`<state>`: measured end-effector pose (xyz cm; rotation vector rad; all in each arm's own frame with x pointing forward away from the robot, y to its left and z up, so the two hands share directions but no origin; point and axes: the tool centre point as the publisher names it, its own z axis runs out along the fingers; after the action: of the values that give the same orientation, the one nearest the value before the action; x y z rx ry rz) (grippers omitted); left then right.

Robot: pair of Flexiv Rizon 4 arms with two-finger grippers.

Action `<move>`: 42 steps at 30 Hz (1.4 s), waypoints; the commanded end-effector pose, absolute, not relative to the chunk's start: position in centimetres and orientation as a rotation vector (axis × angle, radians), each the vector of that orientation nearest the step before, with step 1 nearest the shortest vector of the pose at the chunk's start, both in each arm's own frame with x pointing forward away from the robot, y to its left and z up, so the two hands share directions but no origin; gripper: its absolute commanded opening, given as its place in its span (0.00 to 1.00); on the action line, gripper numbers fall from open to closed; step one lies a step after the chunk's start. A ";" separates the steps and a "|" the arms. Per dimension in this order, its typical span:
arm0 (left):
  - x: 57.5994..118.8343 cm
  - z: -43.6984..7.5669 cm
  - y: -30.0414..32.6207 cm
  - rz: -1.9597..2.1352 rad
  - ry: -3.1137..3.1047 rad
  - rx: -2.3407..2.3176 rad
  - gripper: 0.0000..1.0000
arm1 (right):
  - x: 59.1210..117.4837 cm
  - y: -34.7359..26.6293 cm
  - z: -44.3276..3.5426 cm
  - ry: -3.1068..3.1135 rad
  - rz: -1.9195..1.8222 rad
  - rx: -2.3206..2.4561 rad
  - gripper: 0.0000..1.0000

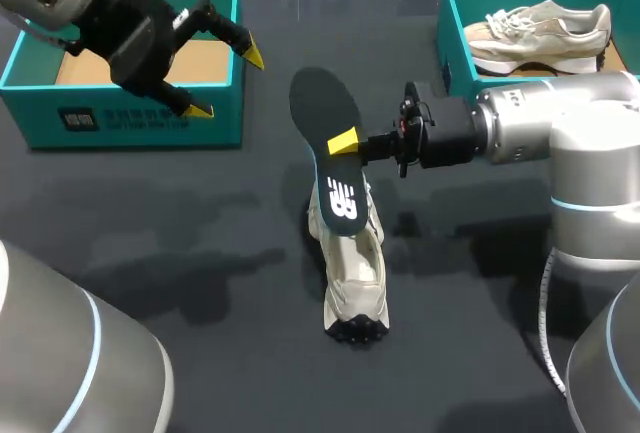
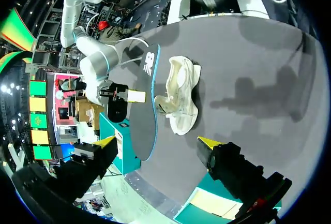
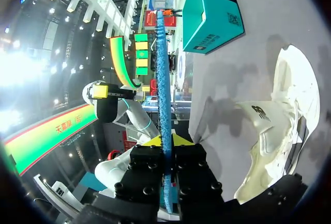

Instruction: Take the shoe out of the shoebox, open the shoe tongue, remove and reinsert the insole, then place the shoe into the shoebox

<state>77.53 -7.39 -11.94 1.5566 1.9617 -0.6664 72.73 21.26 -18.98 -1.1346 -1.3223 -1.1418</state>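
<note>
The right claw (image 1: pixel 343 143) is closed on the dark insole (image 1: pixel 322 103), pinching it by one long edge, and holds it tilted above the shoe (image 1: pixel 355 268). The shoe lies alone on the tabletop (image 1: pixel 200 253), and nothing steadies it. The left claw (image 1: pixel 228 83) hangs wide open and empty over the empty shoebox (image 1: pixel 140 118).

I see two main risks. The grip is on a thin edge only, so the insole may turn or slip between the fingers when its end meets resistance. Also, because the shoe is free, a push from the insole could slide or tip it instead of going inside. A tongue that folds back over the opening would block the way too.

The right wrist view shows the insole edge-on with a yellow tip on each side, which confirms the pinch. The head view shows only one tip. The left wrist view shows the shoe's opening from above, at a slant. The head view shows the second shoebox (image 1: pixel 450 43) with another shoe (image 1: pixel 540 28). The insole's lower end does not touch the shoe.
</note>
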 end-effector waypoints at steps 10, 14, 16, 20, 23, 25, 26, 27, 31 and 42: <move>77.3 -13.7 -7.1 -0.876 1.725 1.447 1.00 | 72.6 21.3 -19.0 -1.322 -1.143 -1.137 0.00; 77.8 -14.4 -7.1 -0.914 1.694 1.443 1.00 | 72.6 21.3 -19.0 -1.322 -1.143 -1.137 0.00; 77.9 -14.5 -7.2 -0.929 1.676 1.439 1.00 | 72.6 21.3 -19.0 -1.322 -1.143 -1.137 0.00; 78.0 -14.6 -7.6 -0.945 1.649 1.448 1.00 | 72.6 21.3 -19.0 -1.322 -1.143 -1.137 0.00; 78.1 -14.4 -7.6 -0.948 1.646 1.457 1.00 | 72.6 21.3 -19.0 -1.322 -1.143 -1.137 0.00; 78.1 -14.4 -7.6 -0.948 1.646 1.457 1.00 | 72.6 21.3 -19.0 -1.322 -1.143 -1.137 0.00; 78.1 -14.4 -7.6 -0.948 1.646 1.457 1.00 | 72.6 21.3 -19.0 -1.322 -1.143 -1.137 0.00; 78.1 -14.4 -7.6 -0.948 1.646 1.457 1.00 | 72.6 21.3 -19.0 -1.322 -1.143 -1.137 0.00; 78.1 -14.4 -7.6 -0.948 1.646 1.457 1.00 | 72.6 21.3 -19.0 -1.322 -1.143 -1.137 0.00; 77.0 -16.7 -9.5 -0.983 1.560 1.266 1.00 | 72.1 23.0 -18.7 -1.261 -1.260 -1.241 0.00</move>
<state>78.03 -8.96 -15.60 1.3374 1.5889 -0.9947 73.19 22.08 -18.89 -1.1857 -1.2867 -1.2088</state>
